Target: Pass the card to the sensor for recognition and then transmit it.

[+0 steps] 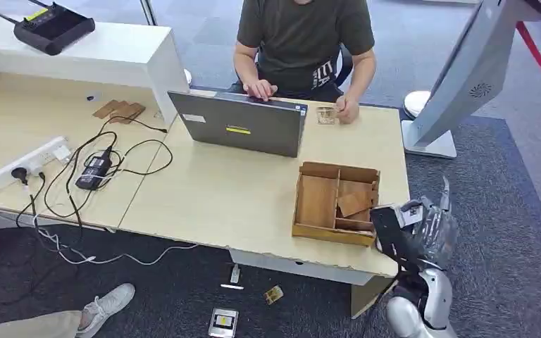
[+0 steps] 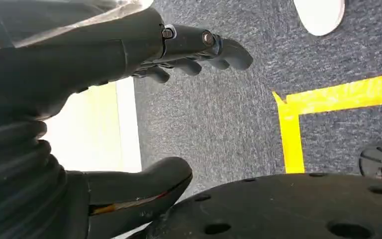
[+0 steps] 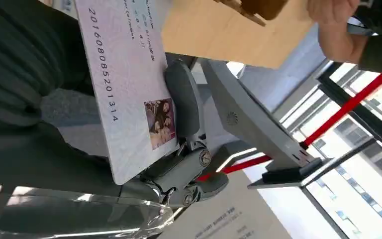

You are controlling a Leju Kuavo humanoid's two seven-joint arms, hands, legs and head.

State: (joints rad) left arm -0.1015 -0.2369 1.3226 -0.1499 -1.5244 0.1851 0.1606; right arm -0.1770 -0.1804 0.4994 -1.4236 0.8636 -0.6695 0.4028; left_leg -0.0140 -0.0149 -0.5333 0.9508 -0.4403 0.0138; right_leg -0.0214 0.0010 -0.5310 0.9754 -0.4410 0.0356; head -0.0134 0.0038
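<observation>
In the right wrist view my right hand (image 3: 179, 164) pinches a white ID card (image 3: 124, 84) between thumb and fingers; the card shows a printed number and a small photo. In the head view this right hand (image 1: 430, 229) hovers at the table's front right corner, just right of a wooden compartment box (image 1: 337, 203). A grey-white kiosk stand (image 1: 465, 77) rises on the floor beyond the table's right end, and the kiosk stand (image 3: 248, 124) lies past the card. My left hand (image 2: 104, 59) hangs over grey carpet with fingers and thumb apart, holding nothing.
A person (image 1: 303, 42) sits behind the table at a grey laptop (image 1: 243, 127), one hand by a small wooden piece (image 1: 326, 115). A power strip with tangled cables (image 1: 35, 158) lies at the left. Small items (image 1: 223, 322) lie on the floor below the table. Yellow tape (image 2: 291, 134) marks the carpet.
</observation>
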